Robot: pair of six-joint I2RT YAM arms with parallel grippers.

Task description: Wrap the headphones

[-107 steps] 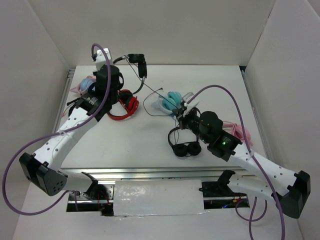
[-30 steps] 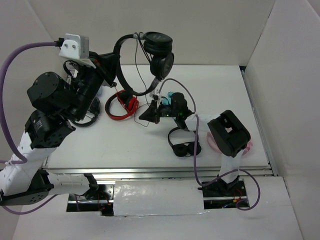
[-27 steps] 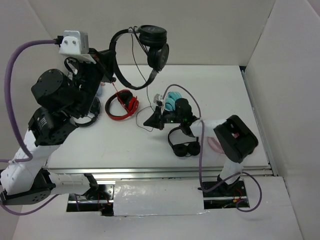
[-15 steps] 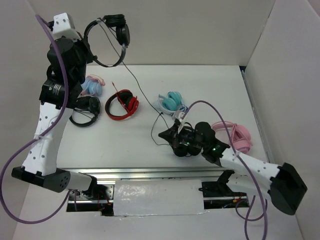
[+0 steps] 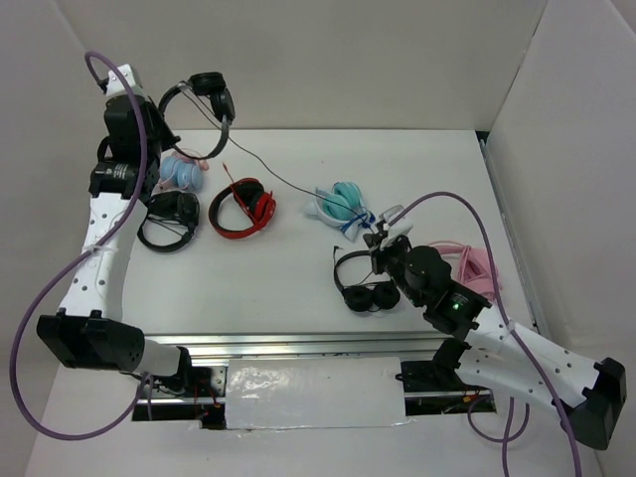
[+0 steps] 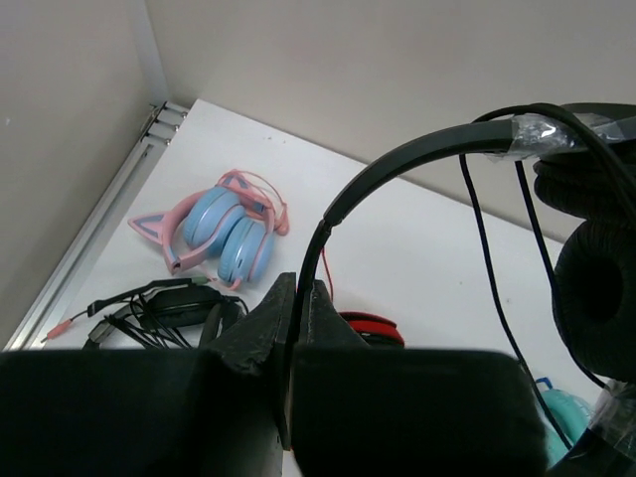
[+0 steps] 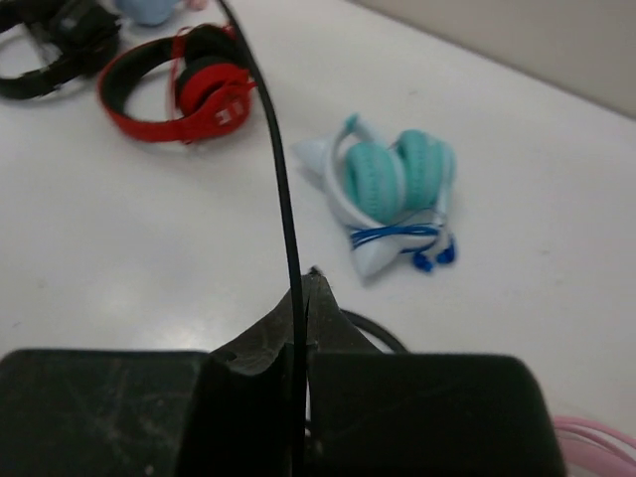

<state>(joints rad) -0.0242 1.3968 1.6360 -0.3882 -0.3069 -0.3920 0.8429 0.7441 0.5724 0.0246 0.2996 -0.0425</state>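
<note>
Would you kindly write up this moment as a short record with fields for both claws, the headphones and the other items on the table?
left claw: shut on the headband of the headphones, held up off the table at far left
right claw: shut on the cable
cable run: nearly straight from headphones to right claw
lying on table: red pair, teal pair, blue-and-pink cat-ear pair, pink pair, black headset, black padded pair

Black headphones [image 5: 212, 96], red pair [image 5: 256, 205], teal pair [image 5: 345, 199]
</note>
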